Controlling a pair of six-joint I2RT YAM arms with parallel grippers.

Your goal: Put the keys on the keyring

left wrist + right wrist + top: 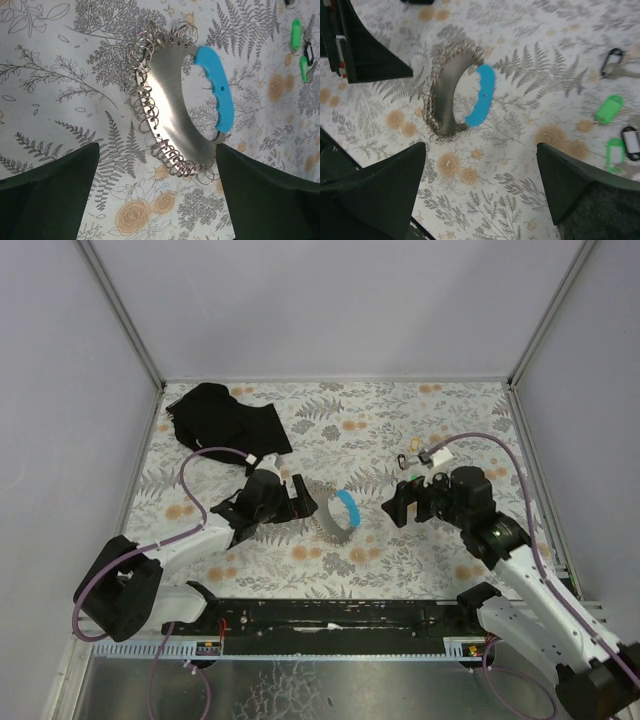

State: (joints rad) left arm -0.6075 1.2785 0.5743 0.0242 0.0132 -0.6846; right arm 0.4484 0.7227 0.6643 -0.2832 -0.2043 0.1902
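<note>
Left gripper [157, 145] spread, keyring [216, 90] just ahead, keys [296, 29] well apart

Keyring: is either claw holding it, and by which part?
Nothing is held. The keyring lies on the table, apart from the left gripper and the right gripper, whose jaws stand open.

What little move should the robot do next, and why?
Probably the right gripper should reach toward the small green-tagged keys: it is open and empty, and they lie loose nearby, apart from the silver crescent keyring with the blue handle.
</note>
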